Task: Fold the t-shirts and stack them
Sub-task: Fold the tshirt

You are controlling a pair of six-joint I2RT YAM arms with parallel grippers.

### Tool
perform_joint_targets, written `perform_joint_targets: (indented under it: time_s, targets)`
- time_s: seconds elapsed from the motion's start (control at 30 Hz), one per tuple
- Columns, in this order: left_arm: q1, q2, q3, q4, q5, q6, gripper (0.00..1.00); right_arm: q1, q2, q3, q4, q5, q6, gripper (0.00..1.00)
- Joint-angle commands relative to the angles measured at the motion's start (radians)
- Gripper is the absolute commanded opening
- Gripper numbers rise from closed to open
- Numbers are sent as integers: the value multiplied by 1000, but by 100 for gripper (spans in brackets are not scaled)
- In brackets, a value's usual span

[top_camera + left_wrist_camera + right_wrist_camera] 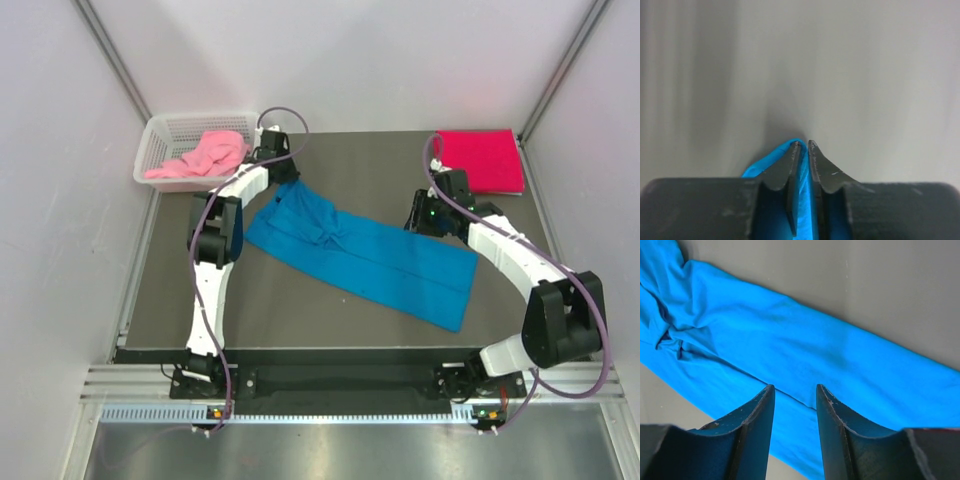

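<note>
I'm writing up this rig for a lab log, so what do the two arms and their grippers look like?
Both the left arm and right arm have white links joined by black joint housings, with a purple cable looping along each. The left gripper and right gripper have dark, scuffed fingers tapering to points. A small green light glows near the right wrist.

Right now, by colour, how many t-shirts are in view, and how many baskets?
blue t-shirt: 1
red t-shirt: 1
pink t-shirt: 1
white mesh basket: 1
Total: 4
</note>
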Motion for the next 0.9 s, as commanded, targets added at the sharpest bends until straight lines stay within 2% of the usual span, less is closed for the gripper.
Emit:
perform_joint_targets:
  time_s: [0.0,0.1,0.17,0.3,0.33,0.43,0.53,0.67,0.77,0.87]
  targets:
    - [-11,58,75,43,39,3,17,17,39,73,52,-11,5,40]
    - [-11,84,152,46,35,12,20,20,48,77,56,-8,3,40]
    - [-8,96,203,78,32,6,26,25,51,74,64,-7,11,40]
    - [-5,112,257,175,139,-69,29,39,44,67,50,-7,12,40]
    - [-1,97,281,170,188,-92,29,46,7,42,29,-2,-4,41]
    - [-1,45,271,99,176,-62,29,46,-34,31,-4,15,-21,42]
    - [-3,-99,148,37,127,-10,29,46,-77,24,-70,33,-35,43]
    - [-8,-369,-160,12,87,27,29,45,-195,-17,-108,33,-29,43]
    - [-8,-481,-293,-99,104,73,28,46,-267,-46,-113,6,-17,43]
    - [-21,-579,-470,-98,61,60,26,46,-317,-66,-111,-8,-9,43]
